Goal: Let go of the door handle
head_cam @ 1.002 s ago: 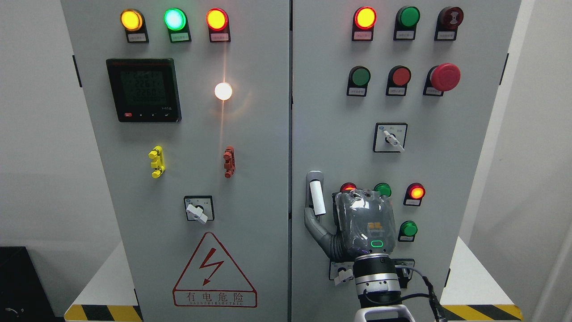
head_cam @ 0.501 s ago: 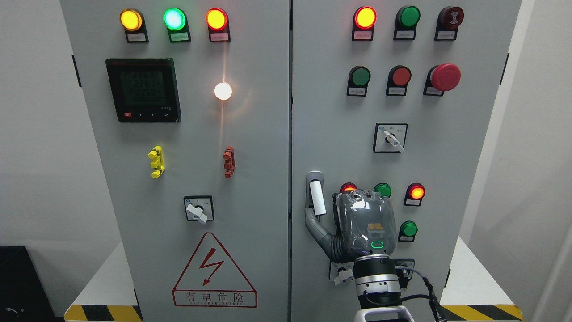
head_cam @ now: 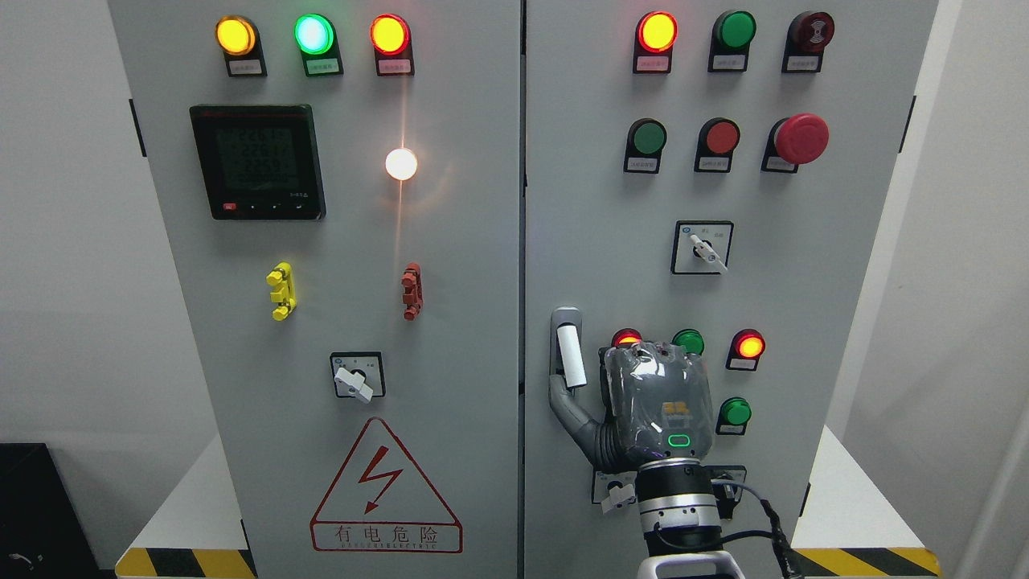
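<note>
- One robot hand, the right hand, shows in the head view; its arm rises from the bottom edge right of the middle, with a silver wrist and a black cable beside it.
- Its grey back faces the camera, wrapped in clear film, with a small green light near the wrist.
- Only the thumb can be seen clearly: it stretches up and to the left, its tip just beside the lower end of the door handle. Whether it touches cannot be told.
- The other fingers are hidden behind the palm, so whether the hand grasps anything cannot be told.
- The door handle is an upright white bar on a grey plate, at the left edge of the right cabinet door, just left of the hand.
- Around the hand sit small indicator lamps: a red lamp lit to the right, and a green lamp below it.
- Higher on this door are a rotary switch and a red mushroom button.
- The left cabinet door carries a dark meter display, a glowing white lamp and a red lightning warning triangle.
</note>
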`<state>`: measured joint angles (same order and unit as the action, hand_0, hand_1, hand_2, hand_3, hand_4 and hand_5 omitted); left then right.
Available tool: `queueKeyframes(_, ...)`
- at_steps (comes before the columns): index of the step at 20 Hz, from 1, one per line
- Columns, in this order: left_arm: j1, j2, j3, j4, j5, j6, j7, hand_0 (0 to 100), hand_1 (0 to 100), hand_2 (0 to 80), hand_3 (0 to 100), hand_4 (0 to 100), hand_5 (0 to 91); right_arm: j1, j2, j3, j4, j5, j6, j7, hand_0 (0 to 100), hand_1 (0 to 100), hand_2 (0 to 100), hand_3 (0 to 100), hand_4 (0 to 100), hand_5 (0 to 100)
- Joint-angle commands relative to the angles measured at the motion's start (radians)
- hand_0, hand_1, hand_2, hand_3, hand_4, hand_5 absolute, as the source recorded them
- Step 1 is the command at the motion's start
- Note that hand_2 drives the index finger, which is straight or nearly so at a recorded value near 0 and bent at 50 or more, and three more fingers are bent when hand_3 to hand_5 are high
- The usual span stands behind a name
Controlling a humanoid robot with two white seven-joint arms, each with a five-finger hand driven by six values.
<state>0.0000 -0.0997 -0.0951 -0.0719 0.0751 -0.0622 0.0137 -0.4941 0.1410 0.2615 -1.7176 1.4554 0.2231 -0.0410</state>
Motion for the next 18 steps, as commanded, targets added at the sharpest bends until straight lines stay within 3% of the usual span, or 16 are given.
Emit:
queueKeyframes(1,0.017,0.000,0.000,0.001,-0.001,-0.001,0.000,12,56,0.0,0,0,0.0,0.005,0.000,-0.001,-0.007,0.000,0.005,0.000,41,33,95,100,100,100)
queueKeyframes(18,0.017,0.000,0.000,0.000,0.000,-0.001,0.000,12,56,0.0,0,0,0.0,0.005,0.000,-0.001,-0.016,0.000,0.022,-0.002,47,32,95,100,100,100)
